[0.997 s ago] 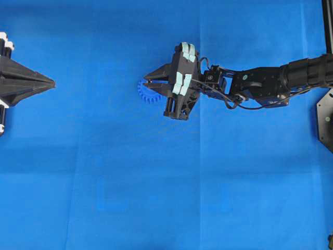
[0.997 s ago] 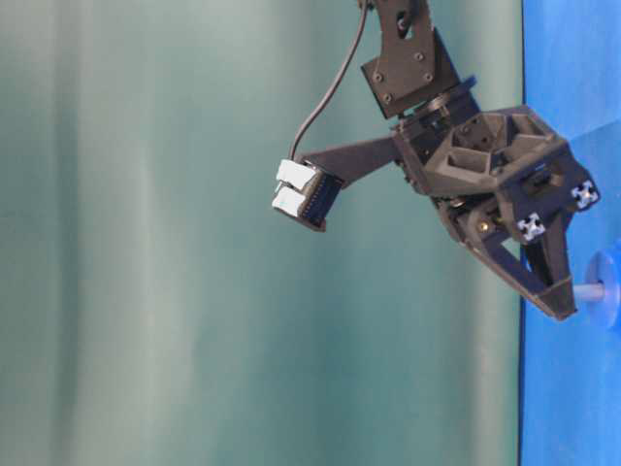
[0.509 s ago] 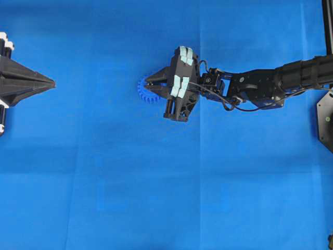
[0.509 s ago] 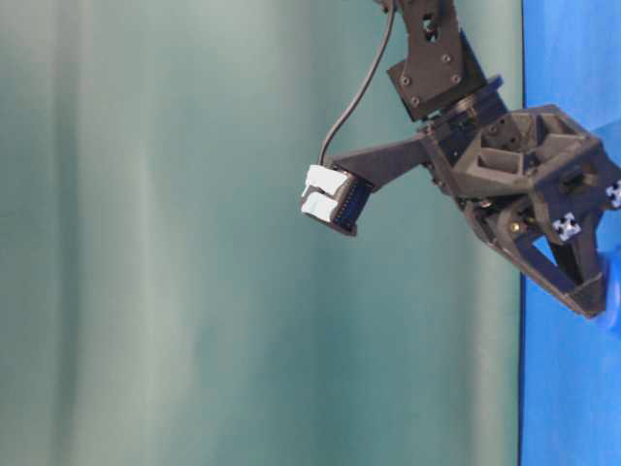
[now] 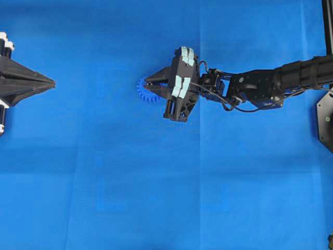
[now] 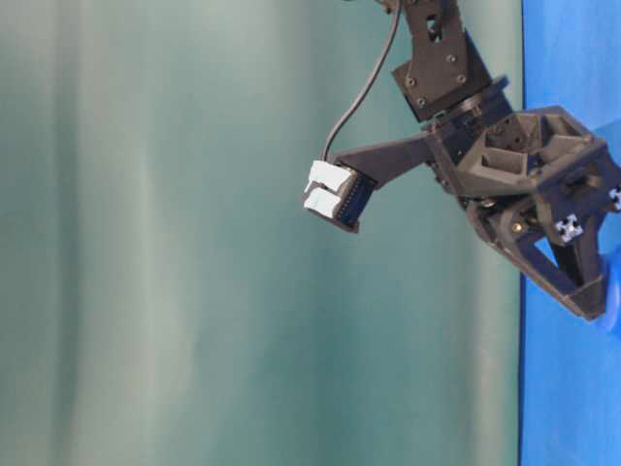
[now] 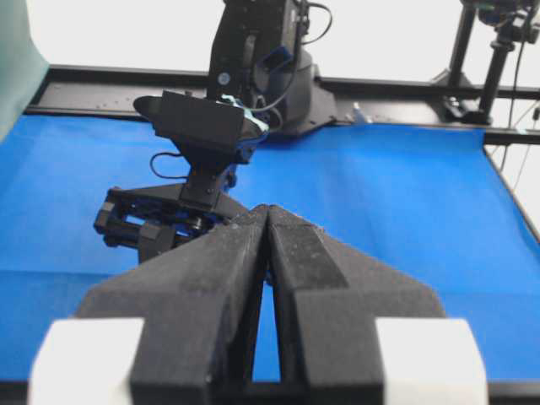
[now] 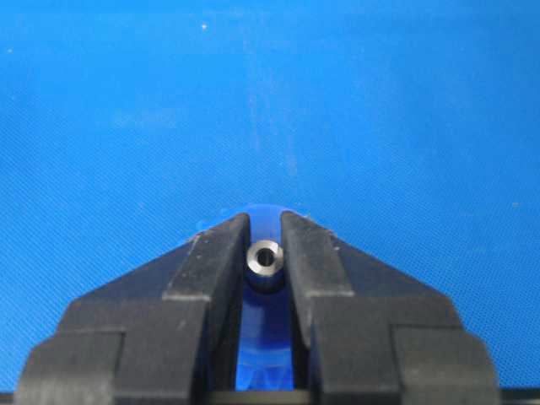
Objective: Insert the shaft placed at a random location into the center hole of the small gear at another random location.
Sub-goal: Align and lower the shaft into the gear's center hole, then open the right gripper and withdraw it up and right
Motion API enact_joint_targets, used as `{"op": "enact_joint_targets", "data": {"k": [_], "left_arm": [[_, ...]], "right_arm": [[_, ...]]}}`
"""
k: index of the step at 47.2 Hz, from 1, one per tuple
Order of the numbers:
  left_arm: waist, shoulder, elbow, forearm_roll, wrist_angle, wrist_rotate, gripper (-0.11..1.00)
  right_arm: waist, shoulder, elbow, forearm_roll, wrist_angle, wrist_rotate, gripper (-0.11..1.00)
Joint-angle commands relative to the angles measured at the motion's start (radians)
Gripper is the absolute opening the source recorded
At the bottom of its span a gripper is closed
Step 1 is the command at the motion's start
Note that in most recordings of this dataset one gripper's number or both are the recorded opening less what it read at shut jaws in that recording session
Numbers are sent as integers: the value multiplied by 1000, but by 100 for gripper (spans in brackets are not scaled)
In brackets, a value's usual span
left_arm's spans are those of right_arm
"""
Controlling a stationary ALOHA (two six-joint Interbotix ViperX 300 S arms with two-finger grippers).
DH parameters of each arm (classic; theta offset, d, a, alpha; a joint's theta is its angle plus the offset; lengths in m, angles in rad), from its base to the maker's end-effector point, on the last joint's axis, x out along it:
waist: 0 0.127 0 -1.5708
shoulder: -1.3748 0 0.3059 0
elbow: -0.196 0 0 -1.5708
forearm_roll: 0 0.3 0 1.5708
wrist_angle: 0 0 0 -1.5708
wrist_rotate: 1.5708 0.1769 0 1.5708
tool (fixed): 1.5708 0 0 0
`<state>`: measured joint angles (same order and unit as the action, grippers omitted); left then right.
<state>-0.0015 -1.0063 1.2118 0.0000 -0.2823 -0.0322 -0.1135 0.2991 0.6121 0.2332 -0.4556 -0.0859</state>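
The small blue gear (image 5: 144, 91) lies flat on the blue table, partly under my right gripper (image 5: 147, 82). In the right wrist view the gripper (image 8: 265, 226) is shut on the shaft (image 8: 265, 258), a small silvery ring seen end-on, with the gear (image 8: 267, 333) showing directly beneath between the fingers. The center hole is hidden under the shaft. In the table-level view the gripper tips (image 6: 597, 309) reach the gear (image 6: 612, 291) and the shaft is hidden. My left gripper (image 5: 52, 82) is shut and empty, far to the left (image 7: 267, 211).
The right arm (image 5: 260, 86) stretches in from the right edge. A black base plate (image 5: 325, 120) sits at the far right. A blue cloth (image 5: 130, 182) covers the table. The right arm's wrist camera (image 7: 198, 126) faces the left wrist view.
My right gripper has moved down onto the gear. The bare length of shaft seen between tips and gear one second ago no longer shows. The left arm has not moved.
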Motion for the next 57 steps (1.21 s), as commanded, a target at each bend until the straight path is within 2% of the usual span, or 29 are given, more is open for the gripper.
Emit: {"op": "enact_joint_targets", "data": {"k": [1,10,13,17,25,28,36,57], "left_arm": [[0,5,-8,2,-5,-2,0],[0,5,-9,2,-5,-2,0],[0,5,-9,2,-5,-2,0],[0,5,-9,2,-5,-2,0],[0,5,-8,2,-5,-2,0],[0,5,-8,2,-5,-2,0],[0,5,-8,2,-5,-2,0],[0,5,-6,2,-5,-2,0]], "right_arm": [[3,-11,-8,15,-5,2,2],[2,-11,-9,29,-2,2,3],[2,-11,-9,32,0,2,9],[2,-12,-8,40,0,2,24],[2,-25,-8,43,0,2,70],[2,-37,-6,43,0,2,81],[9,-121,15,43,2,-3,75],[12,-394,98,38,31,-43,76]]}}
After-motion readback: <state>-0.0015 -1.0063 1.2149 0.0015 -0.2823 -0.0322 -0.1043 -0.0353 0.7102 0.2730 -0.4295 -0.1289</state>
